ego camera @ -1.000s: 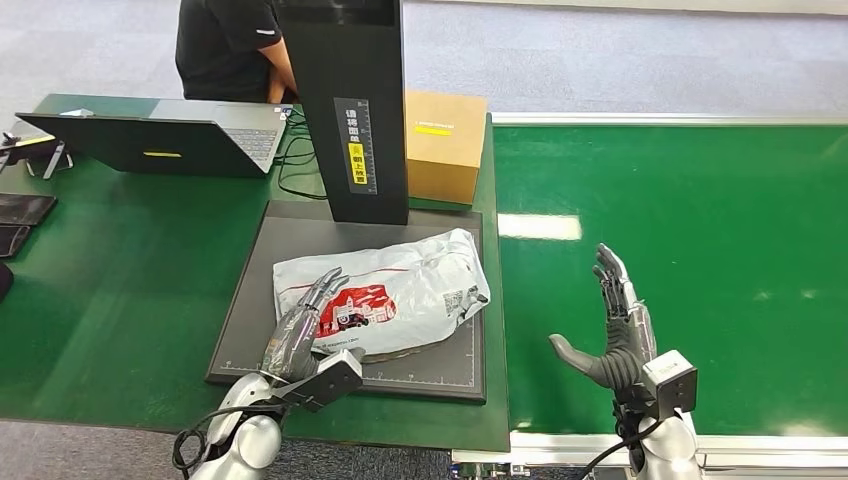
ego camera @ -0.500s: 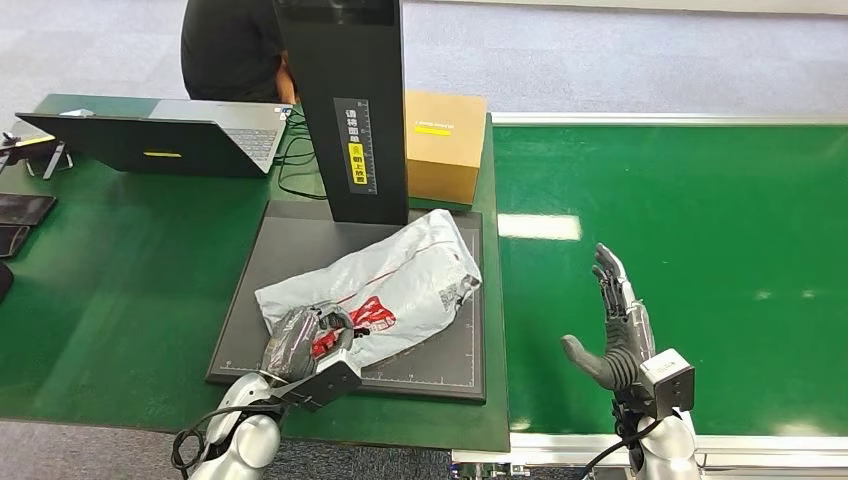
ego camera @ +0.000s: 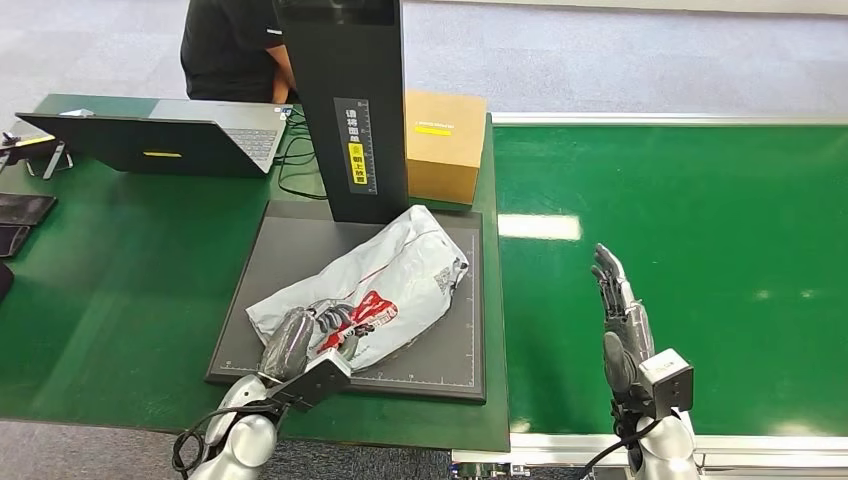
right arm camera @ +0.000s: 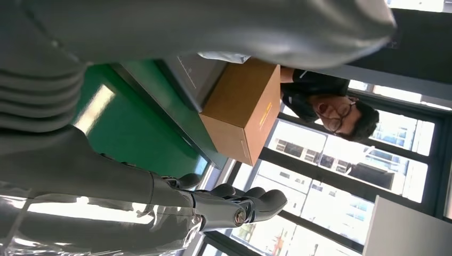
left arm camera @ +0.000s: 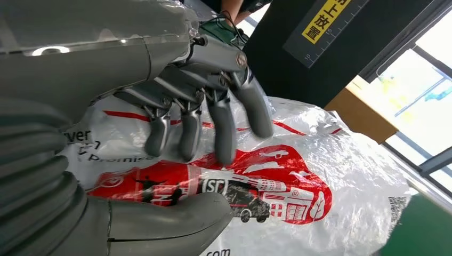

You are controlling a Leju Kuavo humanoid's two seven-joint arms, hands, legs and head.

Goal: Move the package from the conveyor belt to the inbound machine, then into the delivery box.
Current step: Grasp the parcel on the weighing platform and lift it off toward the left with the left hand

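Note:
The package, a white plastic mailer with red print, lies slanted on the black platform of the inbound machine, under its dark column. My left hand grips the package's near-left end, fingers curled over it. In the left wrist view the fingers bend down onto the package and the thumb lies along it. My right hand stands open and upright over the green conveyor belt, holding nothing. Its straight fingers also appear in the right wrist view.
A cardboard box stands behind the platform, right of the column. An open laptop and cables sit at the back left of the green table. A person in black sits behind the laptop. Dark flat devices lie at the far left.
My left hand's fingers have curled onto the package and dragged its near end to the left, turning it slantwise. My right thumb has folded in beside the palm.

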